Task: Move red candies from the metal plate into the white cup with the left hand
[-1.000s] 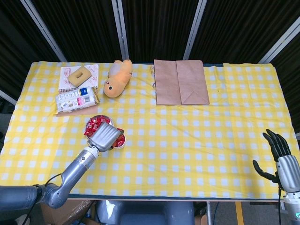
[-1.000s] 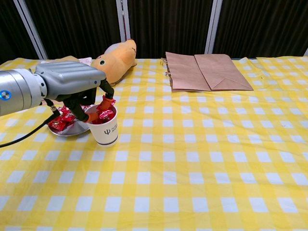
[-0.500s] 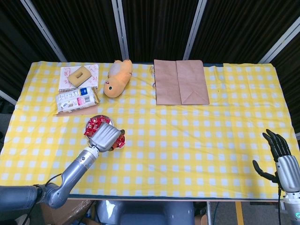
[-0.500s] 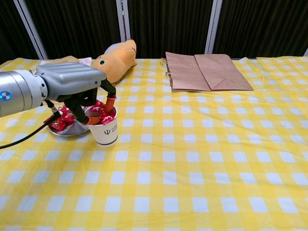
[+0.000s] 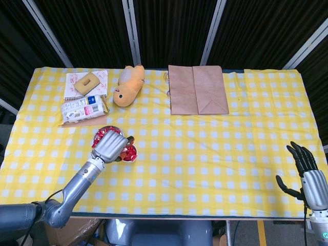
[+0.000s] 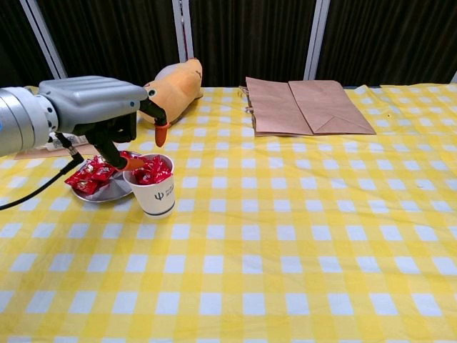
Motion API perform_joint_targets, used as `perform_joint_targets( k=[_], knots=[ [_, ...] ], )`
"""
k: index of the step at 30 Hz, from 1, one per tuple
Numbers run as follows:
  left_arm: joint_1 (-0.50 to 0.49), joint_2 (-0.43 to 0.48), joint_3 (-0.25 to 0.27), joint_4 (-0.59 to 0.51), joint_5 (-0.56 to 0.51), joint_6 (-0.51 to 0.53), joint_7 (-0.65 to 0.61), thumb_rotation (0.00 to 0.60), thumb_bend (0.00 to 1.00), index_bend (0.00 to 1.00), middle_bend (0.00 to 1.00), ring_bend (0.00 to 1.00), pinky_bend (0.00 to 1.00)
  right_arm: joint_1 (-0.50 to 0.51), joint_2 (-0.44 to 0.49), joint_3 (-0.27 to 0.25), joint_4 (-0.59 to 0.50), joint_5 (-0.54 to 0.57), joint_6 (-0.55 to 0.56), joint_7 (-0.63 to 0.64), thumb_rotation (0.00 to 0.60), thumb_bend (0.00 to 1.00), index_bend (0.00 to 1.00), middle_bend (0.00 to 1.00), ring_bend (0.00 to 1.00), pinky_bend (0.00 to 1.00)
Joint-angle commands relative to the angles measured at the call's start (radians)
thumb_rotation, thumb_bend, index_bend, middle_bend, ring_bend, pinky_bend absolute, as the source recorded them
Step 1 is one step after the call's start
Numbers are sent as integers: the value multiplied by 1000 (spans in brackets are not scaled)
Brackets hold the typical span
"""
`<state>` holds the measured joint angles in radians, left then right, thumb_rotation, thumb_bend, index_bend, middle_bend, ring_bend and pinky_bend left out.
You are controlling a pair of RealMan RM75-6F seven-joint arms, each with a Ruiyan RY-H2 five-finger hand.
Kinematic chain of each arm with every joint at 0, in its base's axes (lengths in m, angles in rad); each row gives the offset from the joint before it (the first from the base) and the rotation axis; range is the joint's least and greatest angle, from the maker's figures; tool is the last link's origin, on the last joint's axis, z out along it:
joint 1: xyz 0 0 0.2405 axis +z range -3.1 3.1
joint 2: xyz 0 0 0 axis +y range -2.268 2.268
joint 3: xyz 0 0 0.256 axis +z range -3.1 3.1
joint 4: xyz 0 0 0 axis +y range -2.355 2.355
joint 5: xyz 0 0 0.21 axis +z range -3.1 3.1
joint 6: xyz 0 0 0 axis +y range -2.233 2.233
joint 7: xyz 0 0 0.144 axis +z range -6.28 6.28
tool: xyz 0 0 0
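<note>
Your right hand sits nearest you at the surface's near right edge, well apart from everything else, fingers spread and holding nothing; only the head view shows it. Your left hand hovers above the near left part of the yellow checked surface, fingers apart and curled downward with nothing between them, its orange-tipped fingertips just above and behind the cup's rim. Directly below that hand stands the white cup, upright, with red candies heaped to its brim. Touching the cup on the hand's outer side lies the metal plate, with more red candies on it, partly hidden under the hand in the head view. Beyond the plate, farther out from your left hand, a white packet lies on its side, and behind it a notebook carries a tan block. Past the hand's fingertips, toward the far edge, an orange plush toy lies flat. Off to the inner side of the toy, near the far edge, a brown paper bag lies flat.
</note>
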<state>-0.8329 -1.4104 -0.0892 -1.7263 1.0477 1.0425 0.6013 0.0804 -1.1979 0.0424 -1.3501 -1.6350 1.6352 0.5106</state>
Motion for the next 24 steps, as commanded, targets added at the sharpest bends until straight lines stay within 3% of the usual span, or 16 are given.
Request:
perform_joint_targets(
  k=[1, 2, 5, 8, 11, 14, 16, 20, 24],
  knots=[
    [22, 20, -10, -3, 5, 35, -19, 600, 283, 346, 909, 984, 956, 0, 0, 0, 0, 2, -3, 0, 600, 423, 0, 0, 0, 0],
    [33, 28, -12, -8, 9, 54, -23, 600, 274, 333, 880, 965, 938, 0, 0, 0, 1, 3, -4, 0, 600, 423, 0, 0, 0, 0],
    [81, 56, -9, -31, 38, 135, -44, 600, 231, 245, 654, 759, 737, 1, -1, 1, 5, 6, -7, -3, 600, 424, 0, 0, 0, 0],
    [144, 87, 13, -59, 85, 225, -65, 600, 175, 82, 255, 367, 383, 2, -1, -1, 8, 10, -17, -12, 600, 424, 0, 0, 0, 0],
    [232, 129, 64, -97, 146, 322, -104, 600, 138, 4, 27, 113, 183, 5, -2, -1, 12, 16, -29, -35, 600, 424, 0, 0, 0, 0],
    [323, 173, 129, -121, 207, 402, -150, 600, 123, 0, 0, 8, 76, 5, -6, -2, 18, 20, -36, -71, 600, 424, 0, 0, 0, 0],
    [368, 195, 161, -126, 234, 435, -175, 600, 119, 0, 0, 0, 31, 5, -8, -3, 20, 23, -43, -94, 600, 424, 0, 0, 0, 0],
    [456, 224, 219, -106, 291, 507, -233, 600, 108, 0, 0, 0, 0, 5, -14, -1, 21, 32, -52, -127, 600, 424, 0, 0, 0, 0],
    [550, 224, 257, -17, 372, 597, -329, 600, 105, 0, 0, 0, 0, 2, -24, -1, 25, 36, -51, -156, 600, 423, 0, 0, 0, 0]
  ],
)
